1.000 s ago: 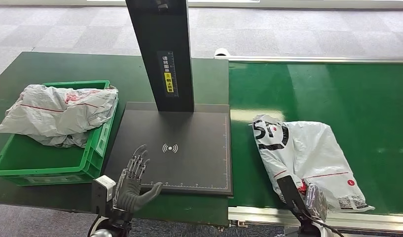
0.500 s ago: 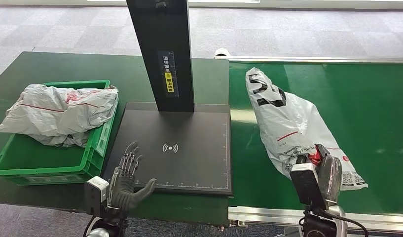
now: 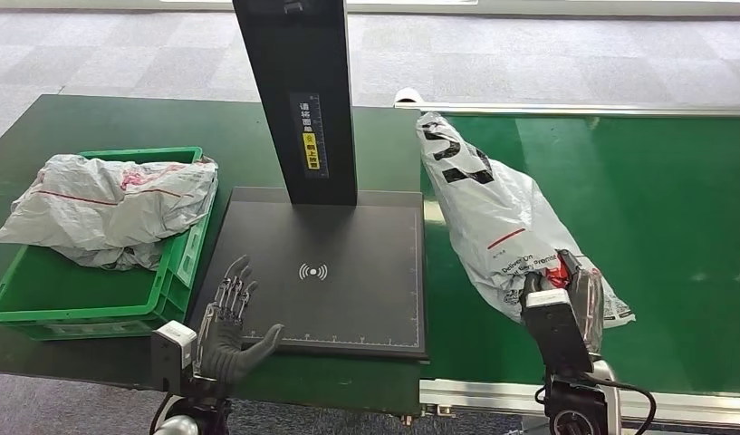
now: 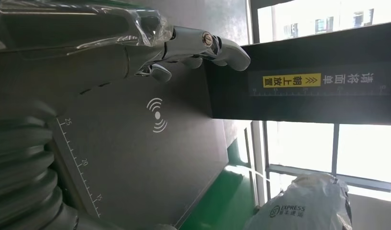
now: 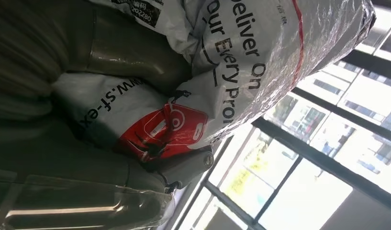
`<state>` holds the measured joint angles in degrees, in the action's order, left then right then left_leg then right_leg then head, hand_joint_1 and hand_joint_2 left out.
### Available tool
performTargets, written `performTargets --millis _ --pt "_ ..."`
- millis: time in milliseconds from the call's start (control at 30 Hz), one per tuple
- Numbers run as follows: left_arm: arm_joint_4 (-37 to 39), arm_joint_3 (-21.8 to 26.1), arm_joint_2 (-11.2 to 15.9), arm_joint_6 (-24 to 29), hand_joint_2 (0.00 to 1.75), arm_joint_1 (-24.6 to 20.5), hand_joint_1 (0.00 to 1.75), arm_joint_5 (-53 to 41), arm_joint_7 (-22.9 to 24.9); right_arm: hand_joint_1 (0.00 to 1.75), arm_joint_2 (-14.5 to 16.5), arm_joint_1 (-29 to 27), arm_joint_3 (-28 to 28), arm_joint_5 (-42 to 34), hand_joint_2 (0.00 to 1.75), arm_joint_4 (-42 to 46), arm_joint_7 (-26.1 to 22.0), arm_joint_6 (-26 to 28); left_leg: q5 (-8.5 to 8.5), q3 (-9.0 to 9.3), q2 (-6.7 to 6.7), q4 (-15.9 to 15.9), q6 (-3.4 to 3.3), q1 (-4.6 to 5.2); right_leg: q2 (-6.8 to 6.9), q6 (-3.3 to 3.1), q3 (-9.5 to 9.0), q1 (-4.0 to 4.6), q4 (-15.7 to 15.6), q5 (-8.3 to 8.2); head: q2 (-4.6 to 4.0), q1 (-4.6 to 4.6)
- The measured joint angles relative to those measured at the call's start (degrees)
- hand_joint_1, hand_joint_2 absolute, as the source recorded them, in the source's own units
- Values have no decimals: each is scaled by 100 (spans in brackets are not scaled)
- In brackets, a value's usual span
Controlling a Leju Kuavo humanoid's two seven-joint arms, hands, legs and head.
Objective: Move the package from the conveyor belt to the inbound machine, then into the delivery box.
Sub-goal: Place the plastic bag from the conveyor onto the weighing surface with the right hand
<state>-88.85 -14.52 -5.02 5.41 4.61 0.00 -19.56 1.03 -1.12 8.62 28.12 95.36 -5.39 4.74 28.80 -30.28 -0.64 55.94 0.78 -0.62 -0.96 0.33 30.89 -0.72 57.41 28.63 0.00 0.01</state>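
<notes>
Since half a second ago, the white plastic courier package with black lettering (image 3: 497, 213) has swung further left — its far end now hangs near the seam between the green conveyor belt (image 3: 656, 199) and the flat black inbound machine plate (image 3: 343, 272). The right robot hand (image 3: 579, 294) grips its near end; the long axis runs away from that hand, leaning left. The left robot hand (image 3: 230, 322) is released, fingers spread over the plate's near corner on the worktop. The plate lies left of the package.

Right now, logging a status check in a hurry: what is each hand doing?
Left hand: open, holding nothing, fingers spread over the scanner plate.
Right hand: holding the white package.
</notes>
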Motion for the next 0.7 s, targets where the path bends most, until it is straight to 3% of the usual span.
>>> performTargets --millis 200,700 --pt "0 56 -104 -8 175 -191 0 -117 18 175 90 240 492 -848 175 -594 20 -867 -2 3 0 -1 2 -3 0 -1 -3 4 1 -1 0 0" --pt "-39 321 -237 86 175 -421 0 -232 117 175 338 950 2256 -1454 175 -2062 -90 -1332 -3 -2 1 -1 2 -3 0 -1 3 4 3 -1 0 1"
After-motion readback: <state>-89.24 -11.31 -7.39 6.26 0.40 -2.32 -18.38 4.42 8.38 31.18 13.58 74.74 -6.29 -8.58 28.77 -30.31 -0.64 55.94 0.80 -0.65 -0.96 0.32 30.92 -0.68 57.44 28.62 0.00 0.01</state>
